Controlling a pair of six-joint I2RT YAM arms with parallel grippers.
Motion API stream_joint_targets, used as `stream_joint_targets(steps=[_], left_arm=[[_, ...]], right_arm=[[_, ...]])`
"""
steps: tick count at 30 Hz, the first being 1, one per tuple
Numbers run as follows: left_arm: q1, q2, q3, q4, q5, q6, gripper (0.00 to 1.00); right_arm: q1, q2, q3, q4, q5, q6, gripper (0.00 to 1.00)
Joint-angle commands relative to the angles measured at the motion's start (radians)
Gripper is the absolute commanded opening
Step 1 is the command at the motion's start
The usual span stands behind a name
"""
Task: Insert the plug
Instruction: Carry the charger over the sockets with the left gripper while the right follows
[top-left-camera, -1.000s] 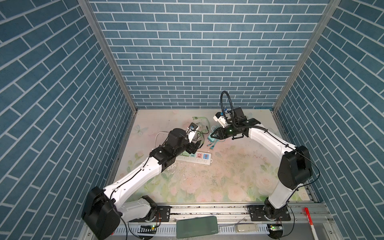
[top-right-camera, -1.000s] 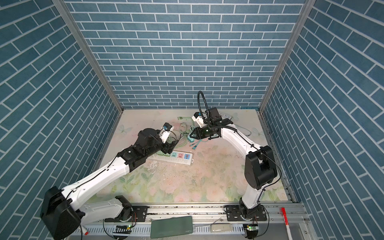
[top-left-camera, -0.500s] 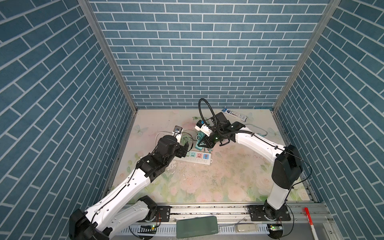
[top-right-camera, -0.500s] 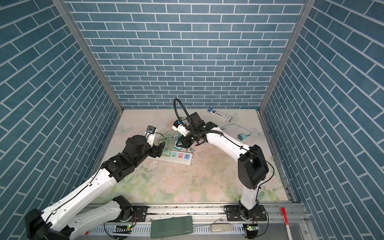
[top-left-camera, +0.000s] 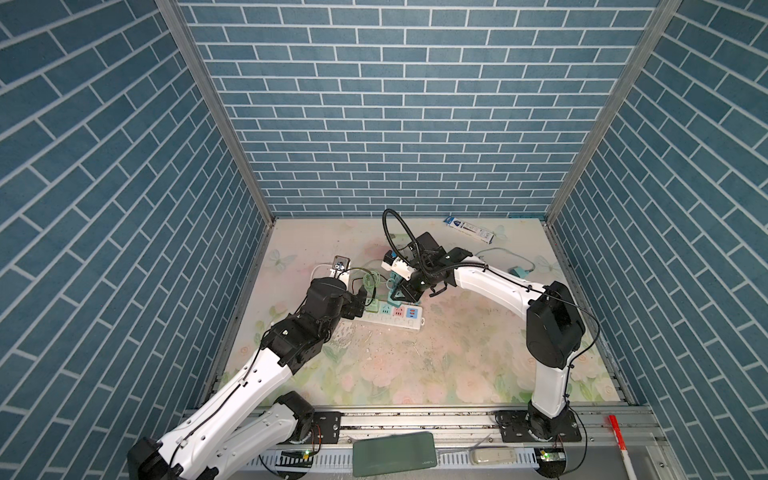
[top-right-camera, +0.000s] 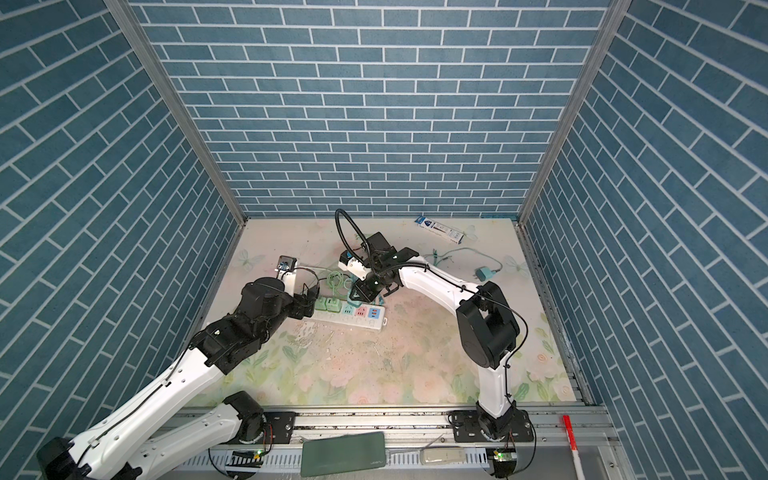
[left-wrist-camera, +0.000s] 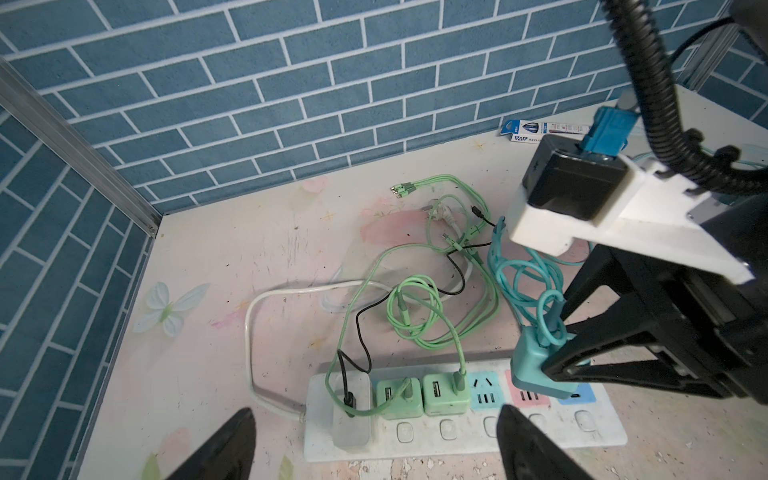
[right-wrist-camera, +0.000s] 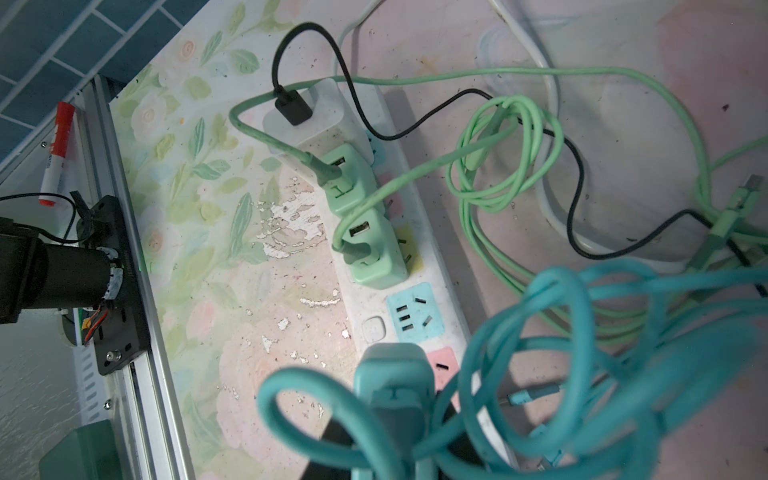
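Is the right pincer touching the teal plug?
Touching. The left wrist view shows the right pincer clamped on the teal plug, a black finger flat against its side.

The teal plug (left-wrist-camera: 528, 368) stands upright over the power strip (left-wrist-camera: 457, 438).

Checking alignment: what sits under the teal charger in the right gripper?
The pink socket of the power strip, partly covered. The teal charger hides its own prongs.
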Motion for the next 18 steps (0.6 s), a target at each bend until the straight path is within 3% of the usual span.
stream_joint_targets(steps=[1,18], left_arm=[[0.006,0.006,-0.011,-0.010,-0.008,-0.019,0.91],[0.006,0.003,-0.025,0.001,-0.017,-0.044,0.91]], right_arm=[[0.006,0.015,0.035,0.012,0.008,-0.060,0.00],[0.088,0.030,-0.040,0.120,0.115,-0.142,0.00]])
